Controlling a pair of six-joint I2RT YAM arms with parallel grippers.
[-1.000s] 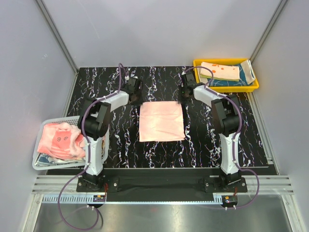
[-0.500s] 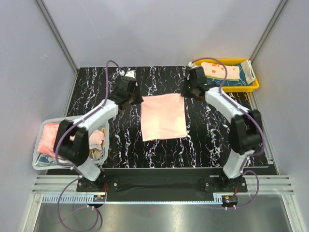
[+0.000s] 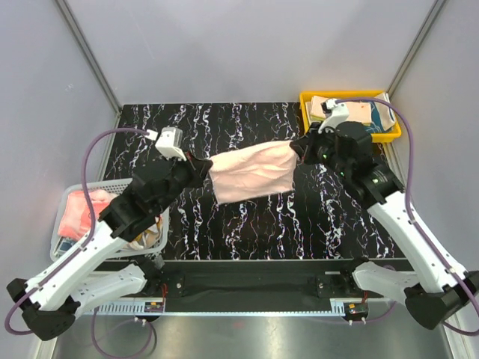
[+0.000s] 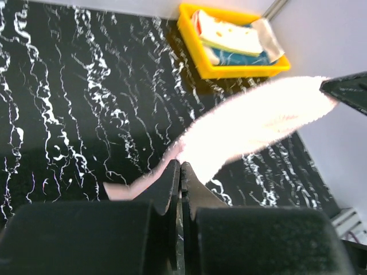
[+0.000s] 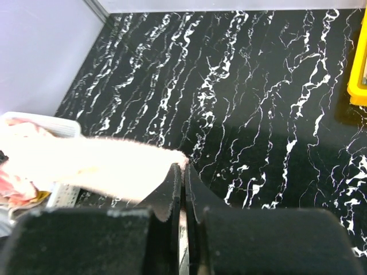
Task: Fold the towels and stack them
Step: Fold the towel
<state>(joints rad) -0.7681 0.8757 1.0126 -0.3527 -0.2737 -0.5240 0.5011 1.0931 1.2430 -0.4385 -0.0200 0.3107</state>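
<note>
1. Table (image 3: 329,217): black marbled top. Bare surface shows along the near edge, at the far left corner and on the right side. Grey walls stand close behind the left, far and right edges.
2. Basket (image 3: 58,250): white mesh, on the near left corner of the table, jutting out over the left edge. It holds crumpled towels (image 3: 75,213), pink and orange.
3. Tray (image 3: 305,105): yellow, at the far right corner of the table, long side parallel to the far edge. Folded towels (image 4: 229,37) lie inside, cream over teal.
4. Pink towel (image 3: 251,172): over the table centre, stretched between both grippers. The upper edge runs taut from left to right. The lower edge hangs loose. Contact with the table cannot be determined.
5. Left gripper (image 3: 200,168): left of table centre, jaws clenched on the left corner of the pink towel.
6. Right gripper (image 3: 298,149): right of table centre, near the tray, jaws clenched on the right corner of the pink towel.
</note>
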